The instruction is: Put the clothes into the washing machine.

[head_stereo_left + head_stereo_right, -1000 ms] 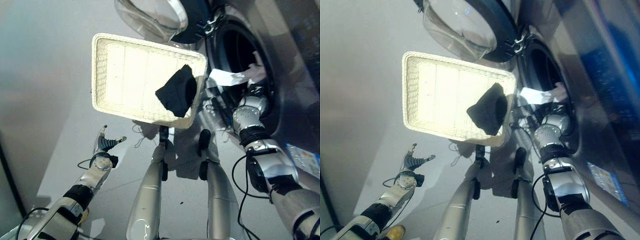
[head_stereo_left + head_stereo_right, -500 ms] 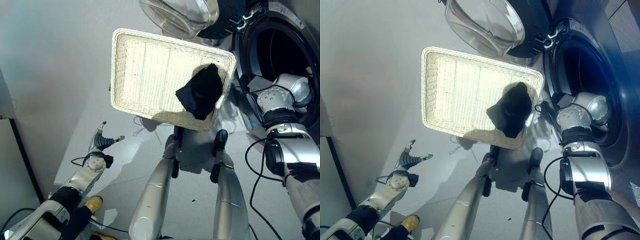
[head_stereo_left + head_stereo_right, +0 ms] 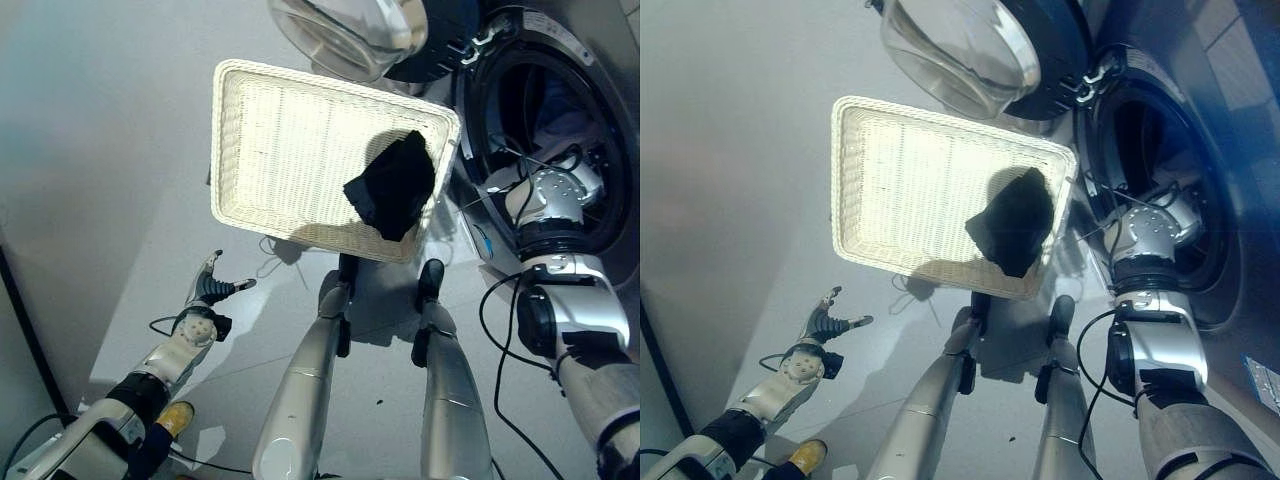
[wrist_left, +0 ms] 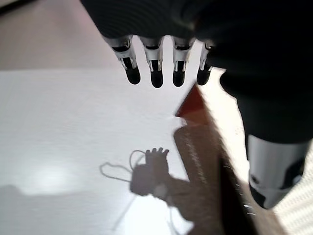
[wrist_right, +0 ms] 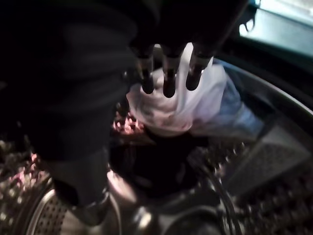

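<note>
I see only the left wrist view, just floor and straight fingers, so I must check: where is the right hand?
Observer: The right hand is inside the washing machine's drum, with its fingers straight.
Operator: Does it hold some cloth?
Observer: No. A white cloth lies in the drum just past its fingertips.
Operator: Is the basket empty?
Observer: No. One black garment lies in the basket, at the corner nearest the machine.
</note>
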`<state>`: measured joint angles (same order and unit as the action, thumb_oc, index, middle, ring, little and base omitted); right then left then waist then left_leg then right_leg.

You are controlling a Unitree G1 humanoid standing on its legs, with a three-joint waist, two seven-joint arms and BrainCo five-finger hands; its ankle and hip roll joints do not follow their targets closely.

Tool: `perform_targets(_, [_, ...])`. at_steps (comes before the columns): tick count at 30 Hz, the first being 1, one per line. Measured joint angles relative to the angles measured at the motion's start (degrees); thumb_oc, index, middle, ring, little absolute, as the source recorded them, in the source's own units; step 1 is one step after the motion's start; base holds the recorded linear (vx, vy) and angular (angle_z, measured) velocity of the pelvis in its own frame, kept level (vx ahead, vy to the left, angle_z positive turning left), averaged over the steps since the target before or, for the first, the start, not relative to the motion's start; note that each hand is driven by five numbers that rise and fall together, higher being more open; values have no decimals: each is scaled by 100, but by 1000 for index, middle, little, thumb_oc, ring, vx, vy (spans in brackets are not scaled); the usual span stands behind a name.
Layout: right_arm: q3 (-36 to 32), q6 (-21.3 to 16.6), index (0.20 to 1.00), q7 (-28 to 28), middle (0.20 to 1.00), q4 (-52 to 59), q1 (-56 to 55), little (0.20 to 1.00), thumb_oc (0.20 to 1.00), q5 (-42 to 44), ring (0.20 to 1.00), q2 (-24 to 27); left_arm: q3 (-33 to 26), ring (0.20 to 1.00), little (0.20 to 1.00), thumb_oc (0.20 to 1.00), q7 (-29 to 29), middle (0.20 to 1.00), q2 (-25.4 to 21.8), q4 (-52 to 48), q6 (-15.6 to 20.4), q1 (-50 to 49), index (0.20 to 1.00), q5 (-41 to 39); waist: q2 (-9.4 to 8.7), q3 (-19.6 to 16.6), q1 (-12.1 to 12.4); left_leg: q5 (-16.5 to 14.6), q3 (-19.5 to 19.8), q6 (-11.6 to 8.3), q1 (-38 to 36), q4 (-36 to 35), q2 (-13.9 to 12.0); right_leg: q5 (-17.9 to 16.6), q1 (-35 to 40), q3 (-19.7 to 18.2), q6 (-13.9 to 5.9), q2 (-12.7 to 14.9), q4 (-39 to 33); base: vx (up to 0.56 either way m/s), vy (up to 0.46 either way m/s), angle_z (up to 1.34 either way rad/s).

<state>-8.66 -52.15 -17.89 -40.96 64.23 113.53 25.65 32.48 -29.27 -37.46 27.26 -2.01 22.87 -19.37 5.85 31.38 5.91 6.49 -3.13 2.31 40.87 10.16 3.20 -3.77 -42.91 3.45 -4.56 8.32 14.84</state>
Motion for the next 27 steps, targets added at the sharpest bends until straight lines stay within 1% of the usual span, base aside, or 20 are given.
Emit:
perform_targets(2, [109, 141, 1000, 254, 1000, -61, -46, 1000, 1000, -11, 1000, 0, -17, 1000, 1000, 1000, -152, 1000, 1, -189, 161, 116, 1000, 4, 0, 0, -42, -3, 0, -4, -19, -1, -1, 0, 14, -2, 0, 0, 2, 0, 0, 0])
perform_targets(4, [131, 226, 1000, 286, 1000, -67, -101, 1000, 1000, -130, 1000, -12, -35, 1000, 1000, 1000, -299, 1000, -14, -356, 239, 282, 1000, 34, 0, 0, -50, -3, -7, -5, -22, -1, -2, 0, 10, -2, 0, -1, 2, 0, 0, 0])
perform_targets(5, [131, 287, 1000, 286, 1000, -77, -127, 1000, 1000, -237, 1000, -14, -34, 1000, 1000, 1000, -339, 1000, -16, -398, 245, 348, 1000, 69, 0, 0, -54, -3, -8, -5, -22, -1, -3, 0, 10, -4, 0, -1, 2, 0, 0, 0])
perform_targets(6, [149, 528, 1000, 282, 1000, -167, -179, 1000, 1000, -612, 1000, -11, -32, 1000, 1000, 1000, -411, 1000, -16, -496, 250, 600, 1000, 96, 0, 0, -74, -3, -13, -5, -22, -1, -6, 0, 7, -4, 0, -4, 2, 0, 0, 0])
perform_targets(7, [155, 591, 1000, 279, 1000, -199, -181, 1000, 1000, -706, 1000, -15, -33, 1000, 1000, 1000, -418, 1000, -14, -522, 256, 680, 1000, 148, 0, 0, -85, -3, -17, -5, -22, -1, -7, 0, 6, -4, 0, -5, 2, 0, 0, 0])
perform_targets(8, [191, 772, 1000, 273, 1000, -263, -207, 1000, 1000, -970, 1000, -39, -12, 1000, 1000, 1000, -446, 1000, -19, -555, 240, 864, 1000, 302, -1, 0, -118, -3, -25, -5, -22, -1, -10, 0, 2, -6, 0, -9, 2, 0, 0, 0])
perform_targets(10, [309, 996, 1000, 267, 1000, -313, -235, 1000, 1000, -1313, 1000, -129, 12, 1000, 1000, 1000, -459, 1000, 8, -546, 198, 1163, 1000, 320, -8, -2, -225, -5, -34, -8, -21, -1, -11, 0, -4, -15, 0, -13, 3, -16, 3, -1])
perform_targets(11, [329, 1012, 1000, 282, 1000, -271, -287, 1000, 1000, -1500, 1000, -216, 47, 1000, 1000, 1000, -454, 1000, 8, -514, 142, 1184, 1000, 373, -23, -8, -258, -6, -44, -8, -22, -1, -12, 0, -2, -26, 0, -14, 3, -27, 21, -3])
perform_targets(12, [507, 1017, 1000, 332, 1000, -188, -431, 1000, 1000, -1867, 1000, -378, 67, 1000, 1000, 1000, -448, 1000, 9, -443, 92, 1279, 1000, 500, -77, -16, -376, -6, -67, -8, -25, 1, -13, 0, -5, -43, 0, -15, 4, -31, 43, -6])
perform_targets(14, [762, 1025, 1000, 519, 1000, 99, -875, 1000, 1000, -2473, 1000, -733, 229, 1000, 1000, 1000, -423, 1000, -6, -192, -46, 1527, 1000, 513, -265, -23, -575, -18, -140, -17, -36, 1, -6, 0, -37, -95, 0, -15, 31, -28, 68, -11])
perform_targets(15, [884, 1065, 1000, 563, 1000, 208, -1173, 1000, 1000, -2819, 1000, -919, 248, 1000, 1000, 1000, -385, 1000, 27, -50, -134, 1667, 1000, 513, -396, -29, -729, -43, -172, -16, -35, 4, 4, -1, -73, -142, -2, -16, 42, -27, 82, -13])
perform_targets(16, [1012, 1152, 1000, 580, 1000, 238, -1263, 1000, 1000, -2976, 1000, -929, 257, 1000, 1000, 1000, -379, 1000, 49, -5, -158, 1718, 1000, 514, -434, -27, -769, -51, -186, -15, -32, 9, 5, -9, -89, -162, -9, -16, 54, -28, 120, -19])
perform_targets(17, [1427, 1351, 1000, 617, 1000, 406, -1500, 1000, 1000, -3459, 1000, -984, 409, 1000, 1000, 1000, -374, 1000, 129, 201, -254, 1942, 1000, 531, -527, -38, -847, -53, -294, -14, -25, 16, 28, -20, -164, -264, -23, -19, 109, -17, 96, -22])
perform_targets(19, [1846, 1591, 1000, 568, 1000, 517, -1896, 1000, 1000, -4302, 1000, -1161, 483, 1000, 1000, 1000, -358, 1000, 369, 420, -439, 2129, 1000, 723, -574, -54, -1026, -97, -443, -19, -20, 46, 33, -50, -222, -434, -52, -45, 111, 1, 138, -29])
perform_targets(22, [2414, 1927, 1000, 468, 1000, 807, -2484, 1000, 1000, -5276, 1000, -1145, 476, 1000, 1000, 1000, -365, 1000, 638, 774, -626, 2232, 1000, 754, -592, -62, -1250, -145, -566, 6, -16, 74, 12, -120, -254, -618, -81, -108, 24, -6, 121, -27])
perform_targets(24, [2659, 2123, 1000, 441, 1000, 964, -2765, 1000, 1000, -5700, 1000, -1143, 462, 1000, 1000, 1000, -365, 1000, 749, 988, -743, 2301, 1000, 753, -605, -69, -1383, -203, -657, 17, 8, 124, -18, -166, -285, -717, -92, -138, -33, -7, 87, -33])
perform_targets(25, [2877, 2354, 1000, 345, 1000, 956, -2968, 1000, 1000, -5958, 1000, -1137, 450, 1000, 1000, 1000, -359, 1000, 792, 1126, -828, 2378, 1000, 754, -635, -86, -1487, -255, -768, 20, 58, 178, -53, -229, -343, -820, -86, -177, -65, -14, 124, -36])
perform_targets(27, [2961, 2543, 1000, 230, 1000, 909, -3270, 1000, 1000, -6103, 1000, -1097, 439, 1000, 1000, 1000, -340, 1000, 920, 1371, -912, 2572, 1000, 793, -647, -86, -1674, -285, -817, 18, 107, 219, -84, -262, -386, -887, -79, -229, -93, -19, 105, -24])
